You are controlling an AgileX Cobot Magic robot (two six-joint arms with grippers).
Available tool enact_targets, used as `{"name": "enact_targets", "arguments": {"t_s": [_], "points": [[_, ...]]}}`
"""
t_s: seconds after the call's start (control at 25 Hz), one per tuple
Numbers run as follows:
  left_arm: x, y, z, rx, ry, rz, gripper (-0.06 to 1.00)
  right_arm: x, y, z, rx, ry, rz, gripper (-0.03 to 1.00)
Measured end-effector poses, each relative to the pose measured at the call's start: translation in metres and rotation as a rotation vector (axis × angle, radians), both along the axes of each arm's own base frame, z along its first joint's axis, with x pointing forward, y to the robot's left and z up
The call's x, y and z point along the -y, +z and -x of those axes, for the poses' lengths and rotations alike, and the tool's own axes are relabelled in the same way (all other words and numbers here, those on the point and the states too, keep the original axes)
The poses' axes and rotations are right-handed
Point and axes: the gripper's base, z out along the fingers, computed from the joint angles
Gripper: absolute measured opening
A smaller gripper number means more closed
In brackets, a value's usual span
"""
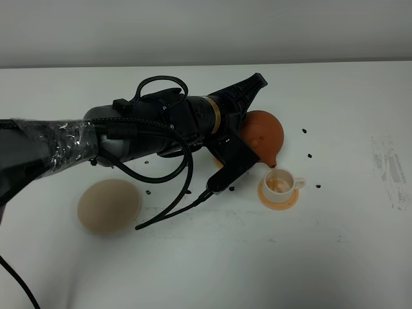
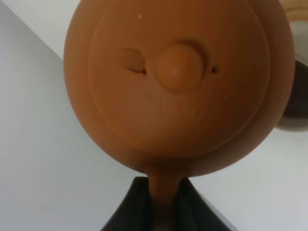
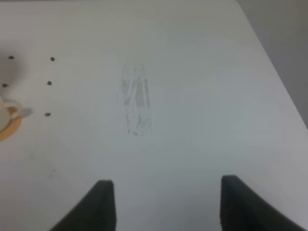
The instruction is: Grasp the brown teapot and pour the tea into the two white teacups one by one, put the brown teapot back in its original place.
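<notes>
The brown teapot (image 1: 265, 133) hangs tilted over the table's middle right, its spout down above a white teacup (image 1: 280, 184) on an orange coaster (image 1: 278, 199). The cup holds pale brown liquid. My left gripper (image 1: 243, 129) reaches across from the left and is shut on the teapot's handle. In the left wrist view the teapot (image 2: 175, 82) fills the picture lid-on, with the left gripper (image 2: 163, 187) clamped on its handle. The beige plate (image 1: 109, 206) lies bare at the left. My right gripper (image 3: 168, 202) is open over bare table, the teacup (image 3: 8, 111) far off. Only one teacup shows.
Small dark specks (image 1: 309, 155) dot the white table around the cup. A scuffed grey patch (image 1: 391, 170) marks the right side, and the same scuffed patch (image 3: 136, 103) lies ahead of the right gripper. The left arm's black cable (image 1: 174, 206) loops down onto the table.
</notes>
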Motion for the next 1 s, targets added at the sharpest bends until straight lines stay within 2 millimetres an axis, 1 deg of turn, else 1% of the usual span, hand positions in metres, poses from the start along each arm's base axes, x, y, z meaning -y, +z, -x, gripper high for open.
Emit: {"name": "enact_targets", "arguments": {"t_s": [0.88,1.0], "points": [[0.0033,0.0011,-0.0002,0.057,-0.067,-0.018,0.08,0.0000,0.0000,0.0000,0.000,0.000,0.000,0.47],[0.0039,-0.0010,-0.0004,0.060,-0.076,-0.024,0.08,0.0000,0.0000,0.0000,0.000,0.000,0.000,0.47]]}}
